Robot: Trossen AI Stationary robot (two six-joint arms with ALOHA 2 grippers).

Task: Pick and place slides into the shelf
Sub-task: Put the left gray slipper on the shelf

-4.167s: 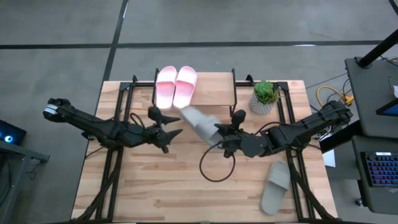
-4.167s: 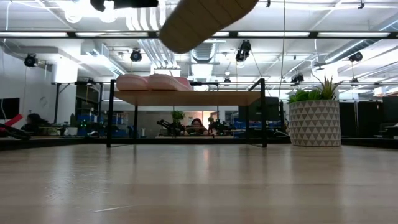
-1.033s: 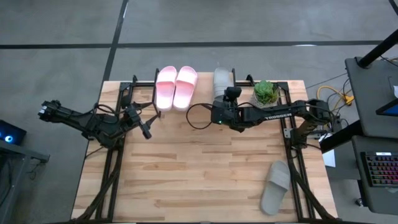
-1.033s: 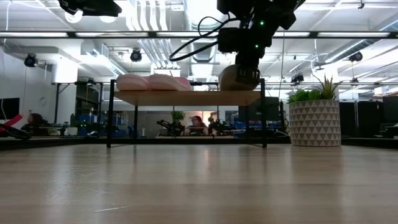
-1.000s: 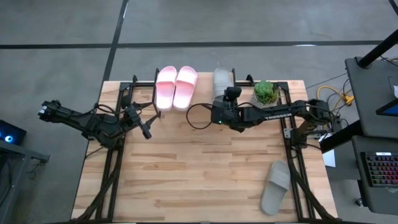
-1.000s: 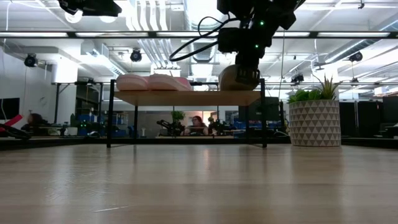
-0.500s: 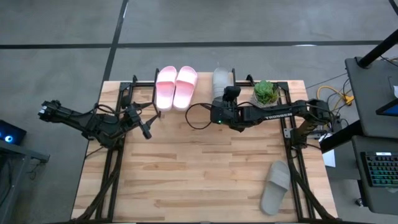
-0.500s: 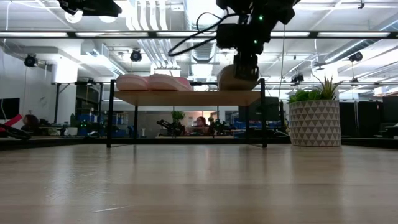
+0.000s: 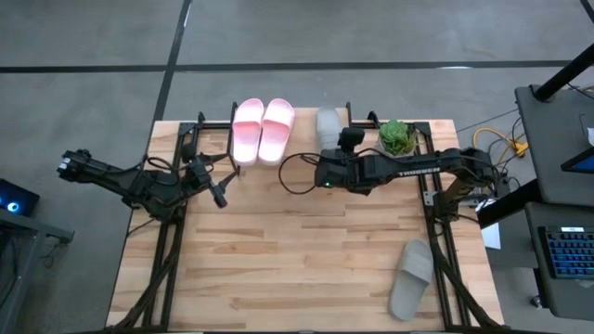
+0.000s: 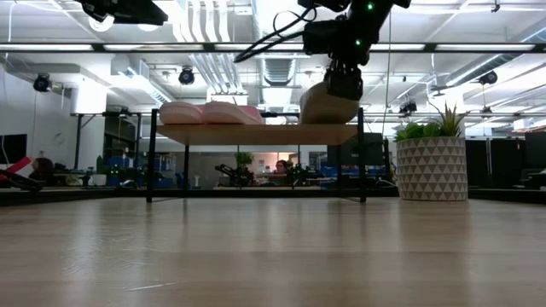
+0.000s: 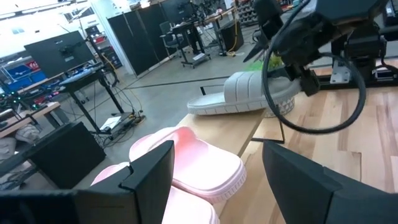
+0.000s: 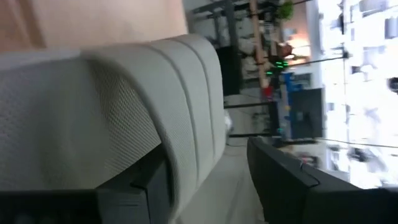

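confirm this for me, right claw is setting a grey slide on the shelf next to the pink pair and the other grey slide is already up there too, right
Not quite. The right claw is setting a grey slide on the shelf beside the pink pair, but the other grey slide lies on the table, as the high view shows.

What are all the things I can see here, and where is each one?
Pink slides: two, light pink, side by side on the shelf's left part.
Held grey slide: one, grey, on the shelf beside the pink pair, heel end raised.
Loose grey slide: one, grey, on the table near its right front corner.
Shelf: one, light wood with black legs, at the table's back.
Plant: one, green in a patterned pot, right of the shelf.
Table: one, wooden planks.
Right tool: gripping the slide on the shelf.
Left tool: open, over the table's left side.
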